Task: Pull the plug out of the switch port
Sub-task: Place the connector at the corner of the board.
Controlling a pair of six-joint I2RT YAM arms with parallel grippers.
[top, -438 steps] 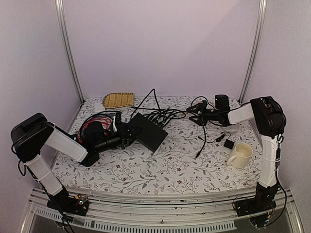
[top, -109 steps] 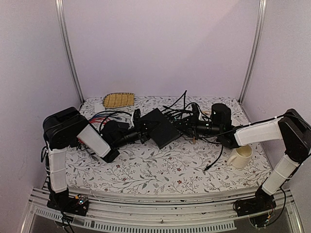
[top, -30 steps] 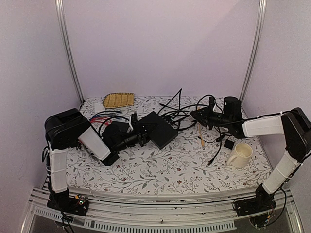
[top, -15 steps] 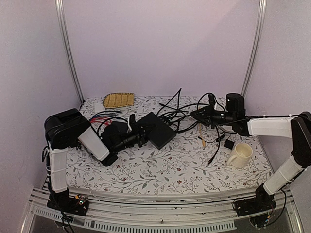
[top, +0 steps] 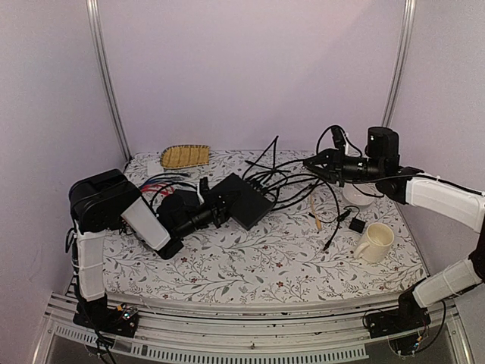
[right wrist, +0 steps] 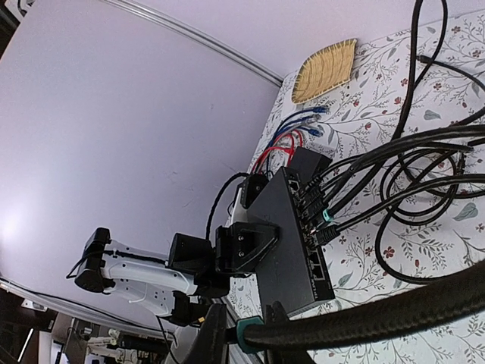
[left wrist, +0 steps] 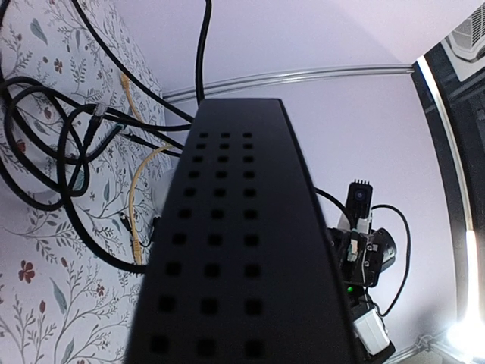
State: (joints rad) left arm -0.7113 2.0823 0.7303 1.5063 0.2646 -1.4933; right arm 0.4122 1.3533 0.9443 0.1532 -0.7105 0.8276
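The switch (top: 244, 199) is a flat black box held up above the table, left of its middle, with several black cables (top: 284, 184) plugged into its right edge. My left gripper (top: 220, 205) is shut on its left end. In the left wrist view the switch (left wrist: 235, 250) fills the frame and hides my fingers. My right gripper (top: 309, 161) hangs above the table to the right, clear of the switch, shut on the plug. The plug (right wrist: 252, 331) has a teal boot and a thick braided cable, and sits between my right gripper's (right wrist: 244, 335) fingers. The switch (right wrist: 292, 243) shows empty ports at its near end.
A cream mug (top: 375, 241) stands at the right front, beside a small black adapter (top: 356, 225). A yellow cable (top: 314, 211) lies near them. A woven tray (top: 185, 155) sits at the back left. Red and blue cables (top: 155, 185) are heaped behind my left arm.
My right gripper has risen and drawn back to the right with the plug, lifting its cable off the table. My left gripper has stayed on the switch, which barely shifted.
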